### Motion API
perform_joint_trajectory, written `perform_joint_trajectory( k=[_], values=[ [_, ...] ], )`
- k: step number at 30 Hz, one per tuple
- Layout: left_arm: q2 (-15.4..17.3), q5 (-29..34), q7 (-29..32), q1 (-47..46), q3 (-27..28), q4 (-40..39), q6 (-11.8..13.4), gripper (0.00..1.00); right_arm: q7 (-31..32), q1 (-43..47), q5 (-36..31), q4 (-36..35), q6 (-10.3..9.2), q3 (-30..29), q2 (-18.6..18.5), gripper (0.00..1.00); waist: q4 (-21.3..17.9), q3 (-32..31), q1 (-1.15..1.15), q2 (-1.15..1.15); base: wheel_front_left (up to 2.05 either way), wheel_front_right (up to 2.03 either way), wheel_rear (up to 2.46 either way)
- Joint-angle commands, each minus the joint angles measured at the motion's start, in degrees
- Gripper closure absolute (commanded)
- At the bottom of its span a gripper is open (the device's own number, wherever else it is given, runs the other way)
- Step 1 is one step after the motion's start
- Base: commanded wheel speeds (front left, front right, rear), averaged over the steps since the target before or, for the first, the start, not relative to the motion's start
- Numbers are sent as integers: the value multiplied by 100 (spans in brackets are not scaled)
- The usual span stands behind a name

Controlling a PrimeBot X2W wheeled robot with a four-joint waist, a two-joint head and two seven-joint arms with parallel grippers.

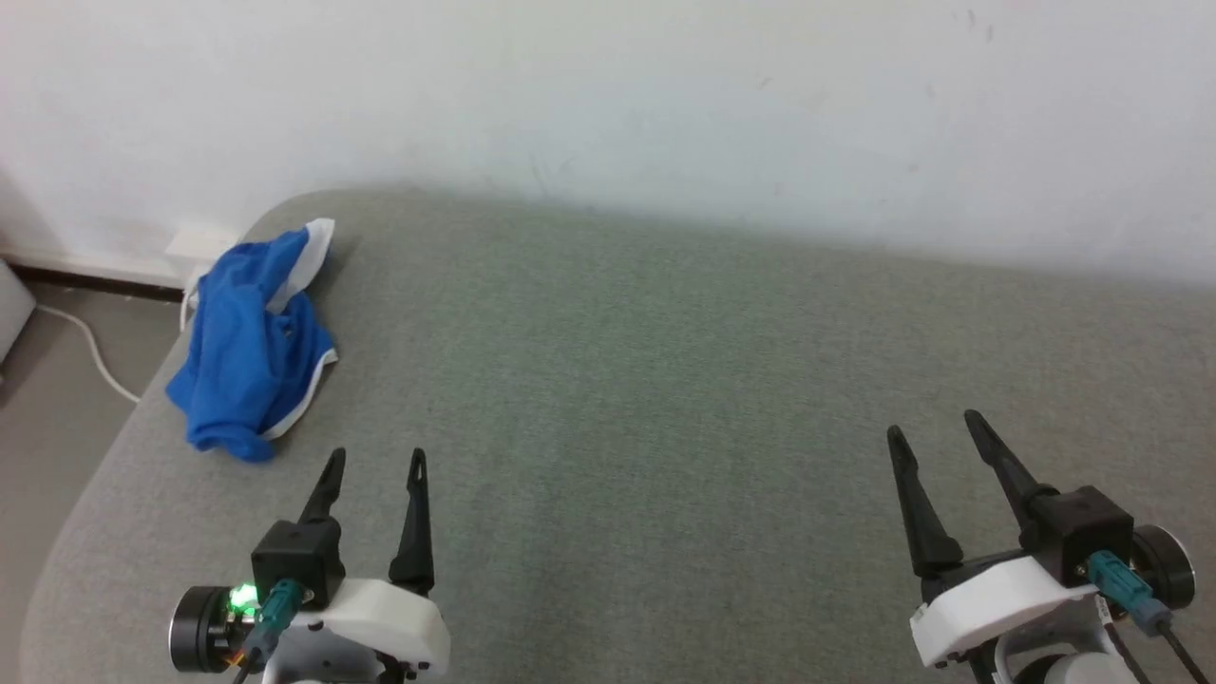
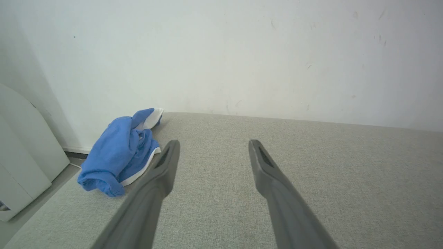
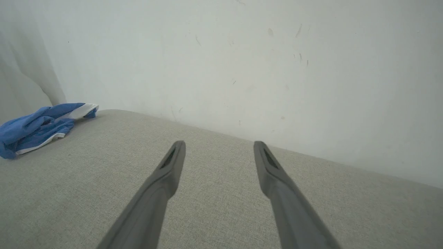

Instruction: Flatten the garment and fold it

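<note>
The left gripper point(image 1: 377, 456) had its two long, tapered dark fingers spread wide with nothing between them. Its white moulded housing carried a small glowing green light. The right gripper point(image 1: 932, 425) was splayed the same way and also empty, well apart on the other side. Both were above a grey-green surface point(image 1: 665, 380) of coarse woven cloth with a rounded corner. The garment point(image 1: 249, 342), soft bright blue fabric edged with white trim, lay crumpled in a lumpy heap near that far-left corner. It was ahead and to the left of the left gripper and touched neither gripper. Behind it rose a matte white wall point(image 1: 608, 95) with faint scuffs. A thin white cable point(image 1: 90, 351) curved across the floor beside the corner.
</note>
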Motion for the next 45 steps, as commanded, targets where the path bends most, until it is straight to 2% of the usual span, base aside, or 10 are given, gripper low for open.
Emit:
perform_joint_trajectory(
  k=[1, 29, 45],
  values=[
    [-4, -36, -67, 80, -16, 29, 10, 0, -55, 58, 54, 32, -2, 6, 11, 0, 147, -15, 0, 0, 0, 0, 0],
    [-6, -145, -402, 222, -119, 115, 54, 0, -390, 90, 204, 279, -4, 312, 17, 0, 1356, -25, 0, 0, 0, 0, 0],
    [-8, -260, -594, 215, -177, 159, 101, 0, -582, 76, 231, 372, -4, 442, 21, 0, 1764, 117, 0, 0, 0, 0, 0]
  ],
)
